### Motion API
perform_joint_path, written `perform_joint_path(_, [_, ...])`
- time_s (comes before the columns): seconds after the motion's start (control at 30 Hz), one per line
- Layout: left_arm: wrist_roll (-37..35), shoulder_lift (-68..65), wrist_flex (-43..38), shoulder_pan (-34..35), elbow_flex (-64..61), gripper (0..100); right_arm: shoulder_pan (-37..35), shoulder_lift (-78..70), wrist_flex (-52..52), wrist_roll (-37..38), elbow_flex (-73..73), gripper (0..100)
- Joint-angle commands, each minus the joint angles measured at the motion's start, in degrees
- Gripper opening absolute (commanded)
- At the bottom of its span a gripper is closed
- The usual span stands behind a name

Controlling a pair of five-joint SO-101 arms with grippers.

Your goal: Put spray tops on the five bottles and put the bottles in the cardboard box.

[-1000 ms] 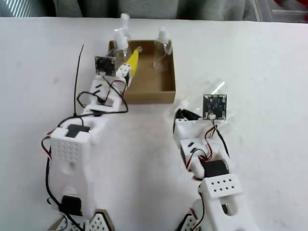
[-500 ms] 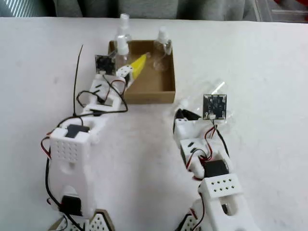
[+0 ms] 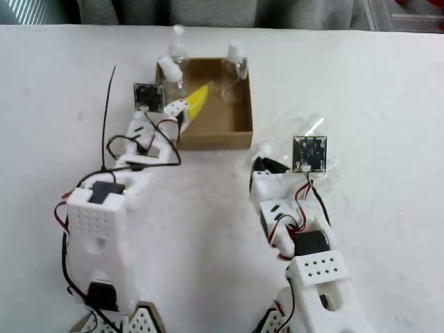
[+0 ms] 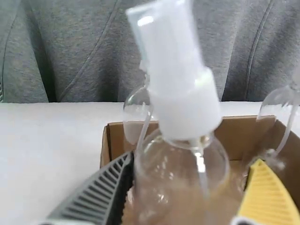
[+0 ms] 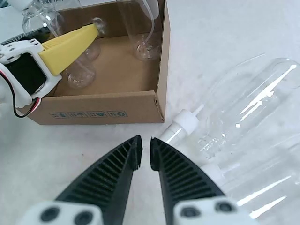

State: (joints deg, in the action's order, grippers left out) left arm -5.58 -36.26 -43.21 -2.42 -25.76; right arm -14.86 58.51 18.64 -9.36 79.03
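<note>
The cardboard box point(image 3: 215, 135) stands at the back middle of the table. Three clear bottles with spray tops stand in it: one point(image 4: 180, 173) between the grey and yellow fingers of my open left gripper point(image 4: 192, 161), a second point(image 3: 177, 41) behind it in the back left corner, a third point(image 3: 236, 69) at the back right. The pads look clear of the near bottle. My right gripper point(image 5: 144, 140) hangs shut and empty over the table just in front of the box's right corner. Two more bottles point(image 5: 253, 108) lie on the table beside it, one spray top point(image 5: 185, 124) pointing toward the fingertips.
The box's front wall point(image 5: 93, 112) sits a short way beyond the right gripper's tips. The left arm point(image 3: 149, 132) leans over the box's left wall. A black cable point(image 3: 109, 111) stands up left of that arm. Open table lies to the far left and far right.
The left gripper has opened, its yellow finger swinging away from the bottle it had held, and the arm has drawn back a little. The right arm has not moved.
</note>
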Motion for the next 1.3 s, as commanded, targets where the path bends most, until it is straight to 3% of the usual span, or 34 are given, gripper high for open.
perform_joint_path(0.0, [0.09, 3.82, 0.18, 0.57, 0.35, 37, 0.31, 1.01, -1.27, 0.79, -0.35, 1.9])
perform_joint_path(0.93, [0.44, 16.75, 0.70, -0.48, -10.99, 37, 0.04, 0.92, -1.27, 0.79, -0.35, 1.9])
perform_joint_path(1.27, [0.44, 34.51, 16.00, -0.57, -19.87, 37, 0.04, 0.84, -1.27, 0.79, -0.35, 1.9])
